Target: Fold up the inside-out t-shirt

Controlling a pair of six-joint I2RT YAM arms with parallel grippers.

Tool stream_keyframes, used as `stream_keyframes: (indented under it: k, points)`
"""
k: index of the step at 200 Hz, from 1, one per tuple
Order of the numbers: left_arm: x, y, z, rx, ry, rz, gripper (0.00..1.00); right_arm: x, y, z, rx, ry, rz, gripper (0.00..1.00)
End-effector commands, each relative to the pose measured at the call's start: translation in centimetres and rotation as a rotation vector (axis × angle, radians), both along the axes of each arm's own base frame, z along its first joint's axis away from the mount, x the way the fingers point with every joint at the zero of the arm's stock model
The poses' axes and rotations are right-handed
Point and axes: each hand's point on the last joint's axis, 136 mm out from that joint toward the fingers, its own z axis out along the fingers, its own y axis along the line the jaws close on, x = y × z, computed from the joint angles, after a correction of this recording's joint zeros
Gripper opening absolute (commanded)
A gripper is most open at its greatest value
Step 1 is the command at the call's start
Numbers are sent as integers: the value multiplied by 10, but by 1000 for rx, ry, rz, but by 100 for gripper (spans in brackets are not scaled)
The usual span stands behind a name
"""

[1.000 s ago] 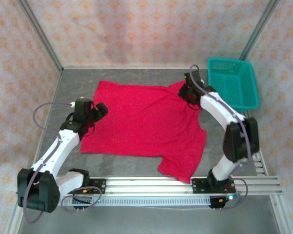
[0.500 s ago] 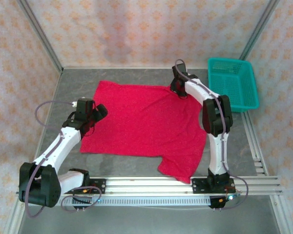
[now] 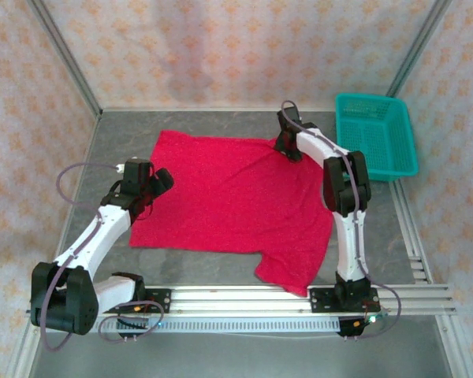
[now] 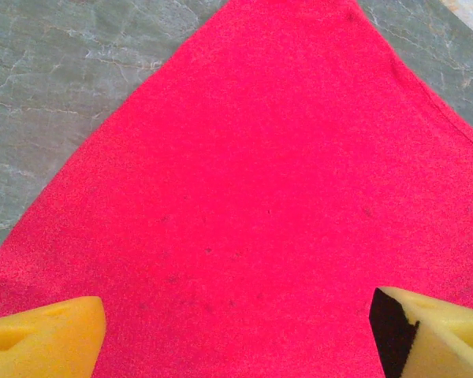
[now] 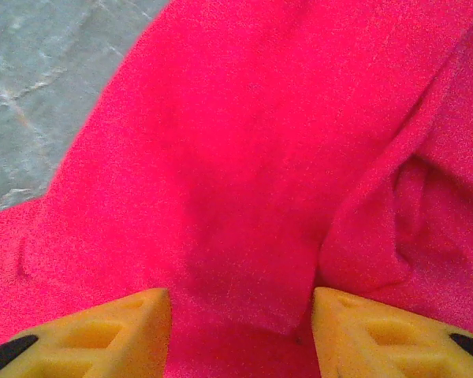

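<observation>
cloth check: i see the inside-out t-shirt (image 3: 236,197) spread mostly flat, bright red, on the grey table (image 3: 126,134), just left of the teal basket (image 3: 374,134) and not touching it. my right gripper (image 3: 286,146) is down at the shirt corner nearest the basket, fingers (image 5: 102,335) released and parted over a bunched fold. my left gripper (image 3: 159,183) hovers at the shirt edge farthest from the basket, fingers (image 4: 47,342) spread wide, grasping nothing.
</observation>
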Motion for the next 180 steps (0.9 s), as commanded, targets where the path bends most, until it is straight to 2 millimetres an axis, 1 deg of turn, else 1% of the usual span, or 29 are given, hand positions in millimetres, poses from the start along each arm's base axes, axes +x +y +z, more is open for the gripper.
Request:
stream_keyframes:
  k: [1, 16, 26, 31, 39, 49, 63, 79, 93, 104, 121, 135, 151, 166, 180]
  points:
    - [6, 8, 8, 15, -27, 29, 88, 5, -10, -8, -23, 12, -33, 50]
    - [6, 8, 9, 15, -29, 30, 88, 5, -12, -12, -15, 19, -41, 50]
    - [7, 8, 10, 13, -34, 30, 88, 7, -12, -11, -8, 15, -44, 46]
    - [7, 7, 11, 11, -36, 29, 87, 7, -12, -11, -7, 15, -44, 41]
    - [8, 7, 11, 10, -36, 29, 87, 8, -12, -7, -6, 8, -44, 31]
    - [8, 7, 11, 11, -35, 28, 87, 9, -12, -2, -5, -1, -43, 22]
    - [9, 7, 13, 10, -38, 29, 87, 10, -12, 6, -9, -8, -40, 14]
    - [9, 6, 14, 6, -39, 27, 87, 10, -13, 14, -18, -7, -33, 9]
    - [10, 6, 15, 3, -41, 27, 87, 10, -12, 19, -22, -5, -23, 8]
    - [10, 5, 14, 0, -38, 25, 87, 11, -12, 24, -21, -6, -21, 1]
    - [11, 5, 12, -2, -34, 24, 87, 16, -9, 32, -14, -25, -13, 0]
    - [12, 4, 10, -5, -30, 21, 87, 26, -7, 40, -7, -59, -4, 0]
    - [13, 3, 8, -8, -26, 18, 86, 45, 0, 51, 11, -118, 22, 0]
    - [14, 3, 6, -9, -23, 17, 86, 68, 5, 65, 15, -180, 35, 0]
    - [15, 2, 5, -12, -22, 14, 86, 91, 7, 73, 12, -236, 46, 0]
